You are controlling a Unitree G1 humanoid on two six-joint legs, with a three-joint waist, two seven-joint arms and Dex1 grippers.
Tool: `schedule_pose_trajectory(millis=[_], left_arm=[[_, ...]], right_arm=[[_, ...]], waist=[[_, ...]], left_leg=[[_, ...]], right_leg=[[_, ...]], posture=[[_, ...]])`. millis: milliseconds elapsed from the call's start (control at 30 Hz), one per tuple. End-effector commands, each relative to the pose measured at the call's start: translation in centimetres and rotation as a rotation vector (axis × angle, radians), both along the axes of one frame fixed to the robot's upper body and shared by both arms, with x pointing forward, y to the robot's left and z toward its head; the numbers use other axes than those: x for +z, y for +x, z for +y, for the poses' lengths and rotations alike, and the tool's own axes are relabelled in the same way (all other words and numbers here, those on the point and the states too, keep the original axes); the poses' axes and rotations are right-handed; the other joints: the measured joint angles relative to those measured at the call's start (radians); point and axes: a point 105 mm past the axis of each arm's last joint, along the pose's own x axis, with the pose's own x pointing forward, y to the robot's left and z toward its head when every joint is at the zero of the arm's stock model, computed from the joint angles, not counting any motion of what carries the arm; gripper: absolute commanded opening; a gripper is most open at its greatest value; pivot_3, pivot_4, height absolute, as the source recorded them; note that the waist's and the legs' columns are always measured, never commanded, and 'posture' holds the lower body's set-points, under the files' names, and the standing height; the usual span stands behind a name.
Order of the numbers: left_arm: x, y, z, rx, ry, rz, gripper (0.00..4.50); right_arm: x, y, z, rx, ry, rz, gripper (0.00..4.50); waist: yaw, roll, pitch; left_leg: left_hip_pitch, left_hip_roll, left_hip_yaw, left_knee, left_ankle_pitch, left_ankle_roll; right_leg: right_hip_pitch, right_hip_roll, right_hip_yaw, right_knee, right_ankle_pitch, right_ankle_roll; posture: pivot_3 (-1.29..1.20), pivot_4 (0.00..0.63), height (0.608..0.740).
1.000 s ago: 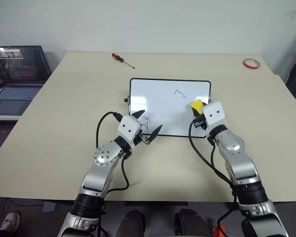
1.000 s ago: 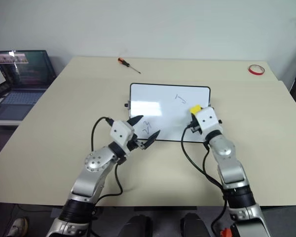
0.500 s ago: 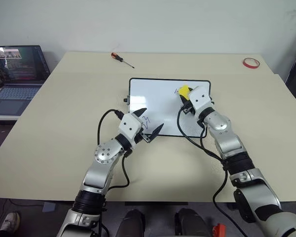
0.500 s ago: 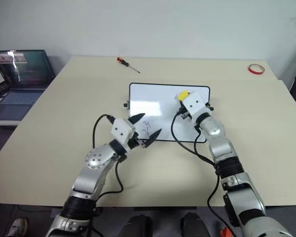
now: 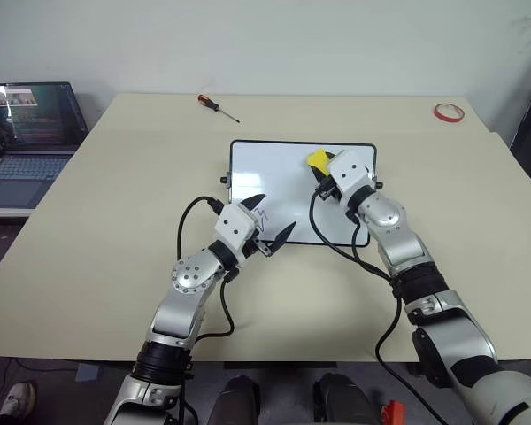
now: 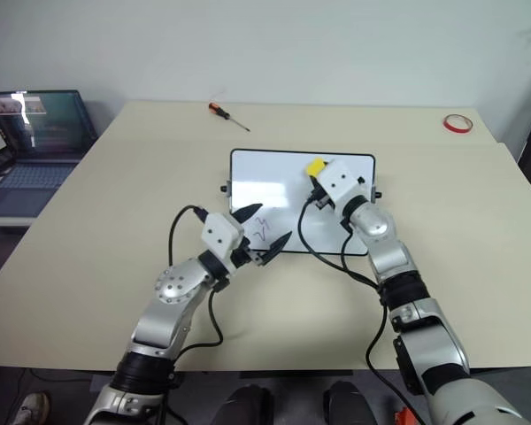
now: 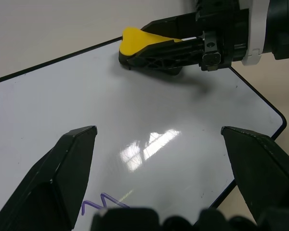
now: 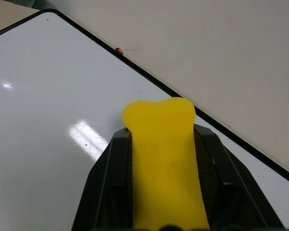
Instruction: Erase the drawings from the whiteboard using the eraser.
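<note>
Right gripper (image 5: 319, 168) clamped tight on the eraser (image 5: 317, 159), yellow block pinched between both black fingers and sticking out past the tips. Now up near the far edge of the whiteboard (image 5: 283, 181), further from the robot and further left than a second ago, when it sat over the board's right near part. Eraser tip low over the glossy white, just inside the black frame; actual contact hard to call. Small squiggle that showed in the upper middle of the board a second ago, ahead and left of the eraser then, no longer visible: covered by the gripper or wiped, cannot tell which.

Left gripper (image 5: 267, 220) spread wide, nothing between the fingers, parked over the board's near edge, same spot as before. Remaining drawings (image 5: 262, 215) — a purple zigzag — right between those open fingers, just ahead of the palm, well apart from the eraser.

Off to the sides, unchanged: screwdriver (image 5: 219, 105) on the table (image 5: 115, 204) beyond the board, red tape ring (image 5: 449, 112) far right corner, laptop (image 5: 31, 133) out left.
</note>
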Motion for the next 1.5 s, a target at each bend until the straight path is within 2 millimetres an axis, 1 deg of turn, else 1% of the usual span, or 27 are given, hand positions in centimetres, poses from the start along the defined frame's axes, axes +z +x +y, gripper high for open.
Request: schedule_pose_trajectory(millis=[33,133,267,567,700,767,833,1000,1133,1233,1300,1400,1500], left_arm=[[1.2,-0.2,-0.5,-0.021,-0.015,-0.041,4.5],[1.1,-0.2,-0.5,-0.02,-0.014,-0.037,4.5],[0.9,-0.3,-0.7,-0.025,-0.003,-0.032,4.5],[0.7,-0.5,-0.6,-0.017,-0.008,-0.028,4.5],[0.8,-0.4,-0.6,-0.015,-0.009,-0.029,4.5],[0.8,-0.4,-0.6,-0.014,-0.008,-0.029,4.5],[0.8,-0.3,-0.6,-0.014,-0.008,-0.03,4.5],[0.8,-0.4,-0.6,-0.013,-0.012,-0.029,4.5],[0.7,-0.4,-0.7,-0.02,-0.015,-0.025,4.5],[0.6,-0.4,-0.8,-0.026,-0.014,-0.023,4.5],[0.6,-0.4,-1.1,-0.038,-0.014,-0.022,4.5],[0.7,-0.3,-1.2,-0.046,-0.013,-0.022,4.5],[0.8,-0.2,-1.3,-0.051,-0.01,-0.025,4.5]], right_arm=[[1.8,0.2,0.3,-0.003,-0.03,-0.06,1.3],[1.3,0.6,0.1,-0.018,-0.045,-0.035,1.3],[0.4,1.2,-0.9,-0.069,-0.072,0.029,1.3],[0.2,1.2,-0.8,-0.064,-0.096,0.058,1.3],[-0.5,0.8,-1.3,-0.07,-0.121,0.086,1.3],[-1.2,0.4,-1.9,-0.077,-0.139,0.102,1.3],[-2.1,0.0,-2.9,-0.094,-0.16,0.129,1.3],[-3.9,-1.1,-6.1,-0.17,-0.19,0.192,1.3],[-4.7,-1.8,-7.5,-0.197,-0.207,0.218,1.3],[-4.8,-2.2,-7.8,-0.206,-0.208,0.222,1.3],[-4.3,-2.1,-7.6,-0.208,-0.194,0.204,1.3],[-3.4,-1.9,-7.0,-0.196,-0.162,0.179,1.3],[-1.7,-1.7,-5.5,-0.15,-0.1,0.122,1.3]], waist=[[0.0,0.0,0.0],[-0.001,0.0,0.0],[-0.001,0.0,0.0],[-0.003,0.0,0.0],[-0.002,0.0,0.0],[0.001,0.0,0.0],[0.005,0.0,0.0],[0.01,0.0,0.0],[0.009,-0.001,-0.001],[0.009,-0.001,-0.001],[0.009,-0.001,-0.001],[0.008,-0.001,-0.001],[0.006,-0.001,0.0]], left_leg=[[0.0,0.0,0.0,0.0,0.0,0.0],[0.0,0.0,0.0,0.0,0.0,0.0],[0.0,0.0,0.0,0.0,0.0,0.0],[0.002,0.0,0.0,0.001,0.0,0.0],[0.003,0.0,0.0,0.001,0.001,0.0],[0.002,0.0,0.0,0.001,0.001,0.0],[0.002,0.0,0.0,0.001,0.001,0.0],[0.003,-0.001,-0.001,0.002,0.001,0.0],[0.006,-0.001,-0.001,0.002,0.001,0.0],[0.008,-0.001,-0.001,0.002,0.001,0.0],[0.012,-0.001,-0.001,0.001,0.001,0.0],[0.018,-0.001,-0.003,0.0,0.0,0.0],[0.018,-0.001,-0.003,0.0,0.0,0.0]], right_leg=[[0.0,0.0,0.0,0.0,0.0,0.0],[0.0,0.0,0.0,0.0,0.0,0.0],[0.0,0.0,0.0,0.001,0.0,0.0],[0.001,0.0,0.0,0.005,0.0,0.0],[0.001,0.0,0.0,0.005,0.0,0.0],[0.001,0.0,0.0,0.004,0.0,0.0],[0.001,0.0,0.0,0.004,0.0,0.0],[0.004,0.0,-0.001,0.004,0.0,0.0],[0.006,0.0,-0.001,0.004,0.0,0.0],[0.009,0.0,-0.001,0.004,0.0,0.0],[0.013,0.0,-0.001,0.002,0.0,0.0],[0.02,0.0,-0.003,-0.002,0.0,0.0],[0.021,0.0,-0.003,-0.003,0.0,0.0]], posture=[[0.0,0.15,0.74],[0.0,0.15,0.74],[0.0,0.15,0.74],[0.0,0.15,0.74],[0.0,0.15,0.74],[0.0,0.15,0.74],[0.0,0.15,0.74],[0.0,0.15,0.74],[0.0,0.15,0.74],[0.0,0.15,0.74],[0.0,0.15,0.74],[0.0,0.15,0.74],[0.0,0.15,0.74]])
